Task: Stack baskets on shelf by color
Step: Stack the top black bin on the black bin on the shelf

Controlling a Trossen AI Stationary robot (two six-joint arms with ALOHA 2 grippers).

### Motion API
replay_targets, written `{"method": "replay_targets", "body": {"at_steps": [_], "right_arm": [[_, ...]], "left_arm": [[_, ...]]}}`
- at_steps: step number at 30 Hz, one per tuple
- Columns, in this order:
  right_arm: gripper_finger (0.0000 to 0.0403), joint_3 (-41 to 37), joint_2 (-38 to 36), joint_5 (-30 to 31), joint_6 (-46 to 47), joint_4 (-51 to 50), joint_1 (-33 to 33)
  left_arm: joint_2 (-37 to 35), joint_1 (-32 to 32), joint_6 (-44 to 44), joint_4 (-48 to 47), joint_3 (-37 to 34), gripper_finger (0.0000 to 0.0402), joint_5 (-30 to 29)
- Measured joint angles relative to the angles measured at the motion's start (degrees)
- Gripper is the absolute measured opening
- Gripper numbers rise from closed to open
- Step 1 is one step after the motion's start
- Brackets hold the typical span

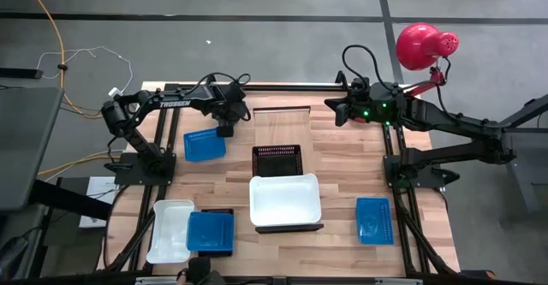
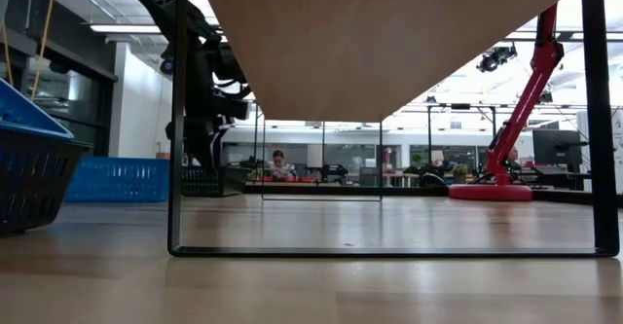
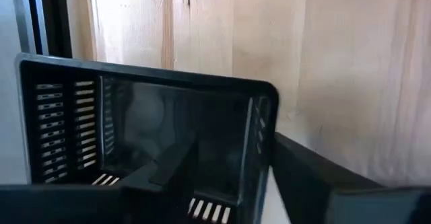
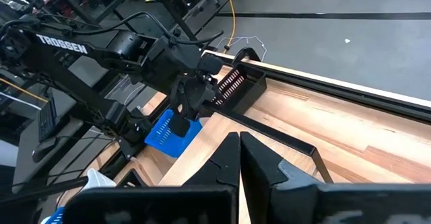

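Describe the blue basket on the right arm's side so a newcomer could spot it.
On the plank tabletop, look to the right arm's side, toward the edge far from the red lamp. The blue basket there lies alone; the other two blue baskets sit on the left arm's side.

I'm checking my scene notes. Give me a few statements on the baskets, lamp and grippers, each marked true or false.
1. A red lamp stands behind the right arm. True.
2. The right gripper is open. False: it is shut and holds nothing.
3. A white basket lies mid-table. True.
4. The left gripper is at a blue basket. False: its fingers straddle the wall of a black basket.
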Motion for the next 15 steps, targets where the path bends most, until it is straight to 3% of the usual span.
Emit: {"method": "replay_targets", "body": {"at_steps": [7,15], "right_arm": [[0.0,0.0,0.0,-0.2,1.5,0.0,0.0],[0.0,0.0,0.0,-0.5,1.3,0.0,0.0]], "left_arm": [[0.0,-0.7,-1.9,-1.6,0.4,0.002,-0.6],[-6.3,-0.8,-4.1,-4.8,5.5,0.0003,-0.6]]}}
